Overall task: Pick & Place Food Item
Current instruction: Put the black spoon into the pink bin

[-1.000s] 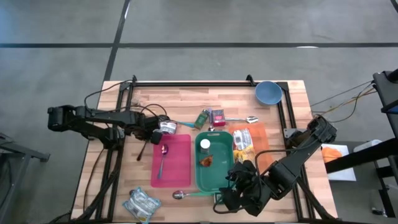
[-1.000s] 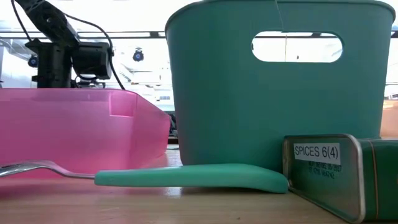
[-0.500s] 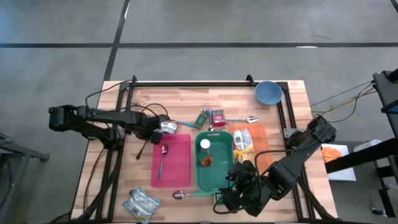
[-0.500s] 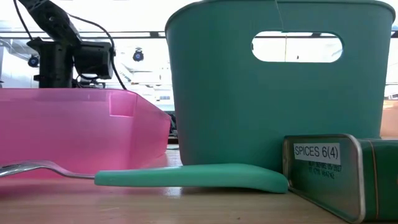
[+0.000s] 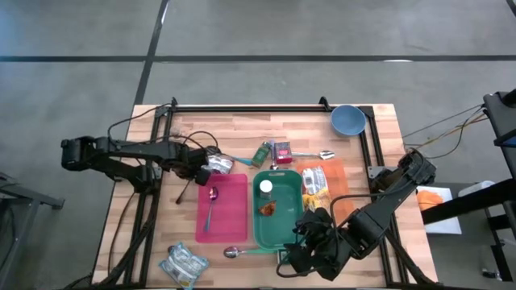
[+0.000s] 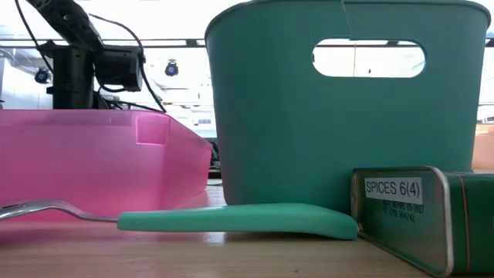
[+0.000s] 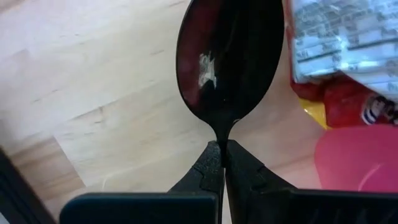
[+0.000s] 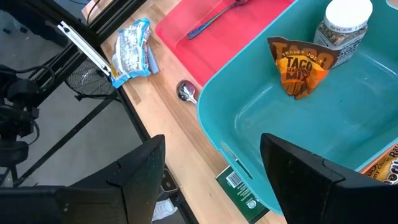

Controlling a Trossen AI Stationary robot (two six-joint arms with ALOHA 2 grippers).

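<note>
Left tool (image 7: 222,163): pinched tight on the neck of a dark spoon (image 7: 229,59), just beside the pink tray (image 5: 222,208), toward the bench's left edge.
Right tool (image 8: 211,171): fingers wide, nothing held, over the green bin's (image 8: 249,130) near corner.
Taco packet (image 8: 300,68): lying inside the green bin beside a spice jar (image 8: 344,23).

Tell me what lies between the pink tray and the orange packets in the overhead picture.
The green bin lies between them in the high view, just short of the pink tray, orange packets on its other side.
</note>
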